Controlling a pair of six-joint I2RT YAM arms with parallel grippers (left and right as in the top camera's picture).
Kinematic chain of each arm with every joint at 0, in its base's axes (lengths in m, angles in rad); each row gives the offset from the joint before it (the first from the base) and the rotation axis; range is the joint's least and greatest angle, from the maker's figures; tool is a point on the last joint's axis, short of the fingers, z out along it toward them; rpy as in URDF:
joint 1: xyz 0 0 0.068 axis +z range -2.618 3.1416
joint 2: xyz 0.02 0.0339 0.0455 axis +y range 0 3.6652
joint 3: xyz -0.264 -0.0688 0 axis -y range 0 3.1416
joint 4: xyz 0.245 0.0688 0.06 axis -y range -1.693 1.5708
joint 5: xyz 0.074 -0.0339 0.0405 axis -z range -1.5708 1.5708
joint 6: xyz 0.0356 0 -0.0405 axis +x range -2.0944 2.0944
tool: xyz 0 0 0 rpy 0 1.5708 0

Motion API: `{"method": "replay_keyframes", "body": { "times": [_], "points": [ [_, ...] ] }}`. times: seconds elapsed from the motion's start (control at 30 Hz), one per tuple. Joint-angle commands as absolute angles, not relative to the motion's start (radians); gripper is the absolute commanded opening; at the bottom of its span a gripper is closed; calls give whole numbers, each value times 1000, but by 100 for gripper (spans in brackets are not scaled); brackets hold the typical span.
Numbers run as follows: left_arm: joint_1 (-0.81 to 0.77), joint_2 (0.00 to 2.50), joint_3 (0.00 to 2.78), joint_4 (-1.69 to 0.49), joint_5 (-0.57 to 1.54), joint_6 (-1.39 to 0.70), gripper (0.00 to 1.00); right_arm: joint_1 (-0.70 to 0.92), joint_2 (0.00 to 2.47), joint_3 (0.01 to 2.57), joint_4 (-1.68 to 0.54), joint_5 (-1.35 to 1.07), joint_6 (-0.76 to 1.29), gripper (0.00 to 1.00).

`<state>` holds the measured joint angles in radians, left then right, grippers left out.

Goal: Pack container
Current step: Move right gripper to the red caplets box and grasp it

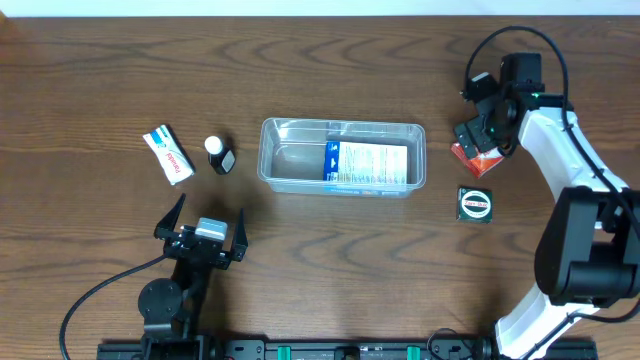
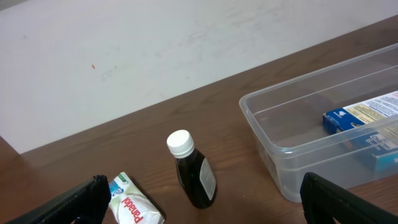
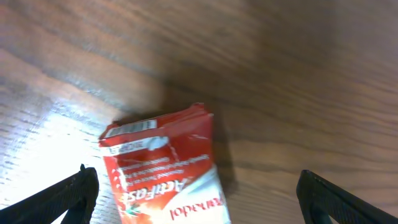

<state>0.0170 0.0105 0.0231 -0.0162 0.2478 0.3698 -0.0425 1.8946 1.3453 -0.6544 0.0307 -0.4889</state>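
The left gripper (image 1: pixel 208 212) hovers nearest the robot's base, on the near side of the container's left end, its jaws spread wide with nothing between them. Just off the container's right end, a little nearer, lies a small dark square box (image 1: pixel 475 203) with a round white label too small to read. The container (image 1: pixel 290 160) sits mid-table, a clear tub already holding a blue and white box (image 1: pixel 368 163) whose fine print cannot be made out. It looks light and thin-walled, probably somewhat flexible and slick, so the rolled rim seems the surest place to pinch it. To its left stands a dark bottle (image 2: pixel 193 171) with a white cap, and beyond that, further left, lies a white packet (image 2: pixel 134 205) marked "Panadol". Off the container's far right corner lies a red packet (image 3: pixel 168 168) reading "ActiFast" and "Panadol". The right gripper (image 1: pixel 482 138) is poised over it, jaws released and straddling the packet without touching it.
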Motion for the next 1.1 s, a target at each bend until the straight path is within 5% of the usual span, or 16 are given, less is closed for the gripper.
{"method": "replay_keyframes", "body": {
  "times": [0.0,0.43,0.57,0.73,1.07],
  "points": [
    [21,4,4,-48,254,368,98,-47,1915,1344,-664,-25,-521,99],
    [21,4,4,-48,254,368,98,-47,2017,1344,-699,-67,-517,99],
    [21,4,4,-48,254,368,98,-47,2016,1344,-704,-39,-517,89],
    [21,4,4,-48,254,368,98,-47,2016,1344,-707,20,-483,55],
    [21,4,4,-48,254,368,98,-47,2001,1374,-714,18,-352,51]
  ]
}}
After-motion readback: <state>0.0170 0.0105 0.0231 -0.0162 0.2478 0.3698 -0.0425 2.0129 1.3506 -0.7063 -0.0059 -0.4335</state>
